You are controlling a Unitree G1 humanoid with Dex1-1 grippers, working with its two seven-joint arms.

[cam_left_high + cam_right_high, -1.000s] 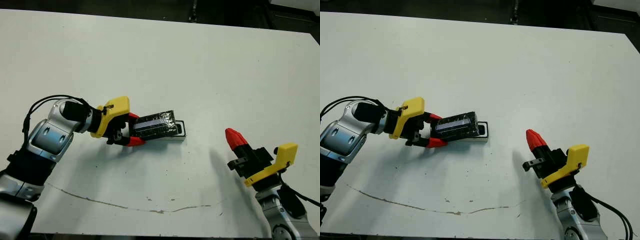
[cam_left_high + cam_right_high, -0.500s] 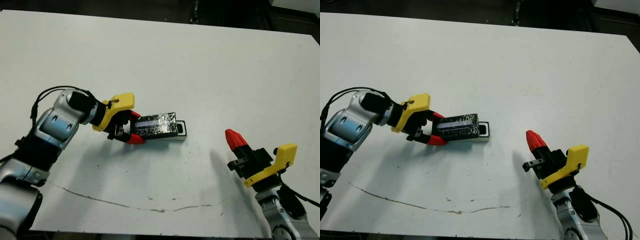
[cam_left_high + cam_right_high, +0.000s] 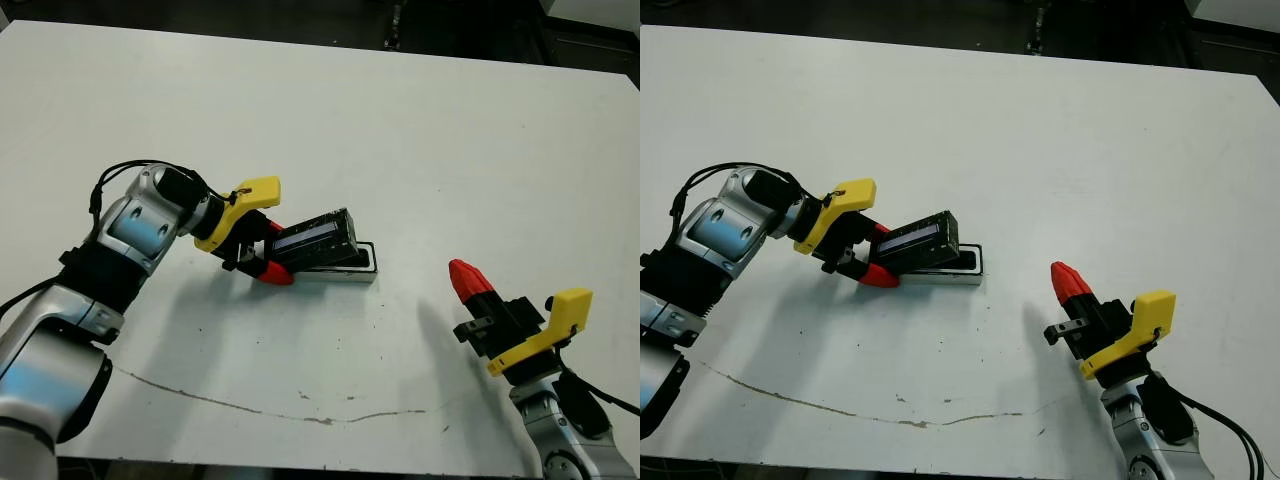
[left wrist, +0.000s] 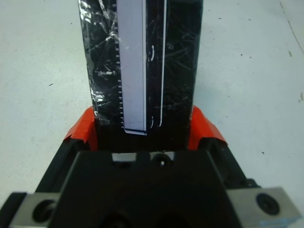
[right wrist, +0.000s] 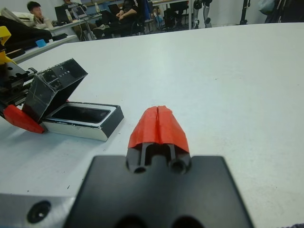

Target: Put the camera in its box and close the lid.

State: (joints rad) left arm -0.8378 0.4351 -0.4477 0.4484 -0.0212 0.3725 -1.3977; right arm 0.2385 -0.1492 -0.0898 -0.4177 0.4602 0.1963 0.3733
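One lid, a flat black rectangle with a glossy, scuffed top crossed by a pale reflective stripe, is pinched along its long sides between the two red-tipped fingers of the left gripper. It is tilted, with its left end near the box and its right end raised, so that it hangs slanted over the left part of the one box. That box is a shallow rectangular tray with white walls and a thin dark rim, lying flat on the table a little left of centre. In the right wrist view its inside reads as a dark glossy surface, which appears to be the camera lying in the tray, though its shape cannot be made out beyond that. The right end of the box is uncovered, showing the rim and a dark interior. The right gripper sits well apart from the box, at the near right of the table, with its two smooth red fingertips pressed together into one pointed wedge and nothing between them; its body is black with a yellow bracket. The table is a matte white sheet marked by a thin, wavering brown line along the near side and a few small dark specks. Beyond the far edge, people sit at desks.
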